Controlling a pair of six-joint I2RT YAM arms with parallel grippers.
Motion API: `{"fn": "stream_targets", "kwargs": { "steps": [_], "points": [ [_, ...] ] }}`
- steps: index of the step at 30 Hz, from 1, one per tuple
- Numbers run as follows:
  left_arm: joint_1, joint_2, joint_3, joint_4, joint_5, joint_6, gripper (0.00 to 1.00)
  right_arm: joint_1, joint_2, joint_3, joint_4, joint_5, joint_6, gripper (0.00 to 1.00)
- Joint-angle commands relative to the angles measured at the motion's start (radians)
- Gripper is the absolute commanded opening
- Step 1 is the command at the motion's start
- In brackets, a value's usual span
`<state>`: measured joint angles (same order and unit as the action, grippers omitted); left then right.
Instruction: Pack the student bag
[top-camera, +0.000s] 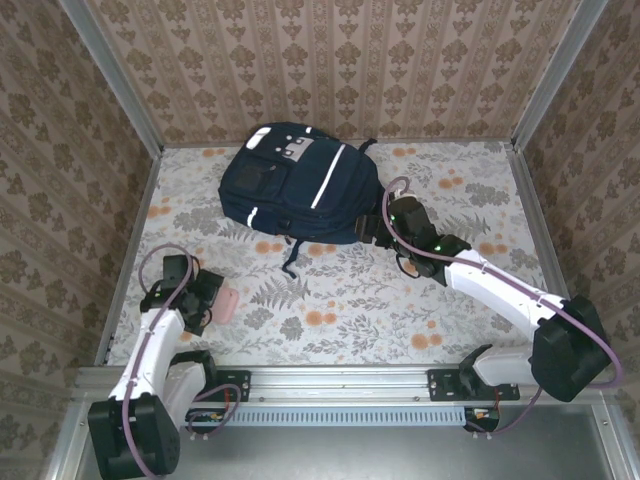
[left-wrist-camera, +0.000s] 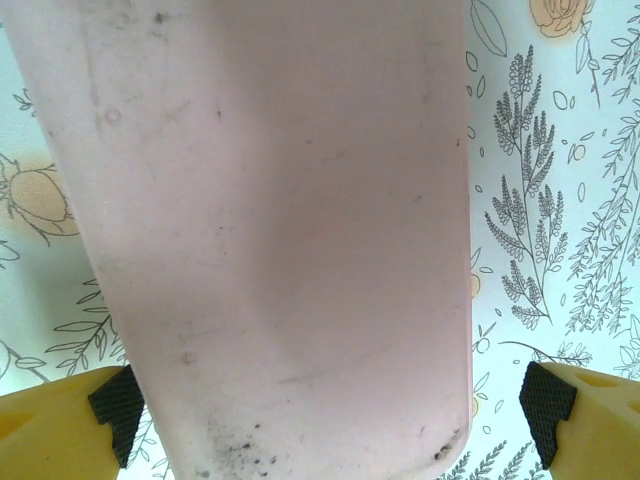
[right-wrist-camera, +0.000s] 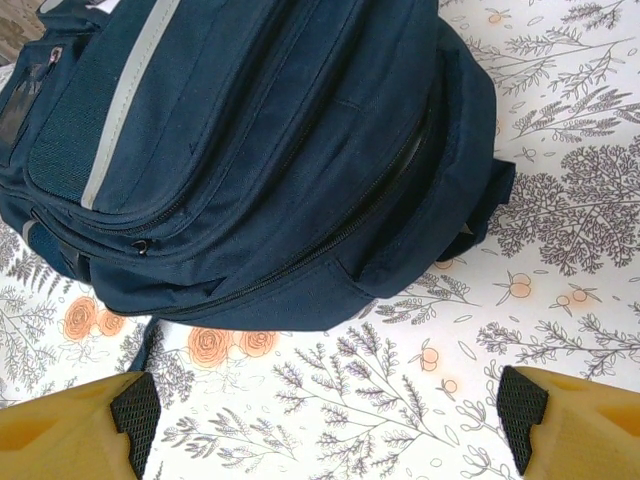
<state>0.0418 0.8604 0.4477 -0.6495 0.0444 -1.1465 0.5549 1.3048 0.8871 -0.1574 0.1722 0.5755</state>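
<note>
You've barely begun, it seems: the large navy-blue fabric student bag (top-camera: 295, 185) lies zipped, far-centre on the floral-patterned table (top-camera: 400, 320). Your left gripper (top-camera: 208, 305) gapes astride a flat pale-pink slab (left-wrist-camera: 280, 230), not yet packed. Your right gripper (right-wrist-camera: 330, 415), open and empty, hovers beside the bag.

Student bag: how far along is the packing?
Done: nothing visibly; the student bag lies flat, its zips looking closed. In hand: the left gripper is open around a pink item on the table; the right gripper is open beside the bag. Left: grasp, open bag, load, close.
</note>
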Motion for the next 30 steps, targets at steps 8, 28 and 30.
{"fn": "stream_targets", "kwargs": {
  "steps": [8,28,30],
  "points": [
    [0.023,0.316,0.069,0.051,0.04,0.04,1.0,0.0,0.017,0.024,0.001,-0.025,0.005,0.9],
    [-0.007,0.262,0.187,-0.06,-0.012,-0.086,1.0,0.0,0.001,0.003,0.003,-0.039,0.042,0.9],
    [-0.002,0.272,0.228,-0.084,-0.008,-0.113,1.0,0.0,0.009,0.004,0.008,-0.04,0.047,0.9]
  ]
}}
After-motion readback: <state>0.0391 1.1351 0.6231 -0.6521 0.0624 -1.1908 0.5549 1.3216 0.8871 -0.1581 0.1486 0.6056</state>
